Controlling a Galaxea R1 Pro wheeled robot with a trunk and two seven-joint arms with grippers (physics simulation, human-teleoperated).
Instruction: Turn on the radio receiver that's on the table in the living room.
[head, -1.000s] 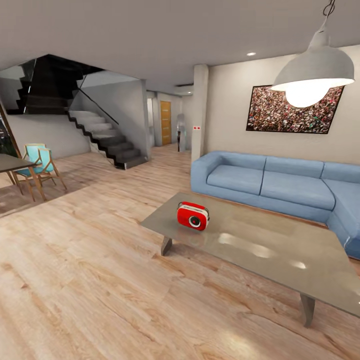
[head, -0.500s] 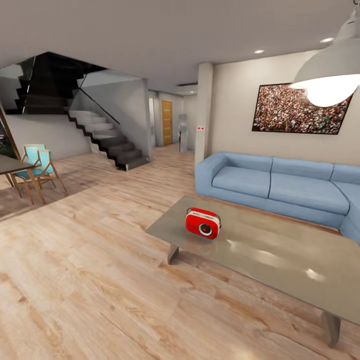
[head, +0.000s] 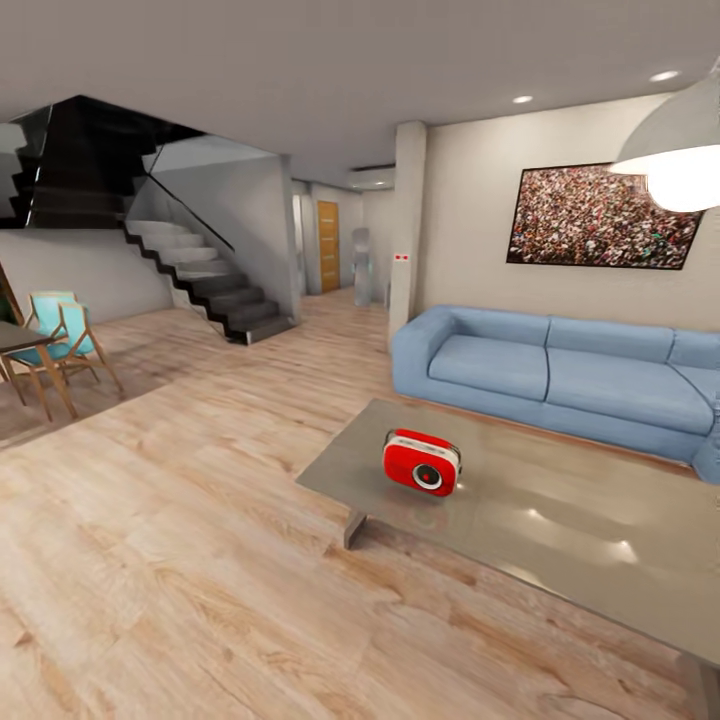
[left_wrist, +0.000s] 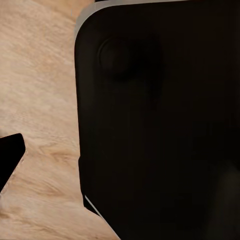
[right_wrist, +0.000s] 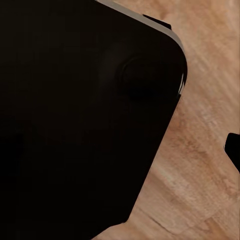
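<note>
The small red radio receiver (head: 422, 463) with white trim stands upright near the left end of the low glossy grey table (head: 560, 530) in the head view, its round dark dial facing me. The living room spreads around it, with light wood floor (head: 180, 520), a blue sofa (head: 560, 370) behind the table and a crowd photo (head: 605, 217) on the beige wall. In each wrist view a large black rounded body (left_wrist: 160, 120) (right_wrist: 75, 120) hangs over the plank floor. One dark tip (left_wrist: 10, 155) (right_wrist: 233, 150) juts in at the edge, so the jaws' state is unclear.
A lit pendant lamp (head: 675, 155) hangs at the upper right. A dark staircase (head: 190, 270) rises at the back left, with a hallway and a wooden door (head: 329, 245) beyond. At the far left stand a dark dining table's corner (head: 15, 340) and a turquoise wooden chair (head: 60, 335).
The whole head view has shifted as the camera moved: radio and table now sit lower and further right in the picture and look slightly larger. The lamp slid toward the right edge.
</note>
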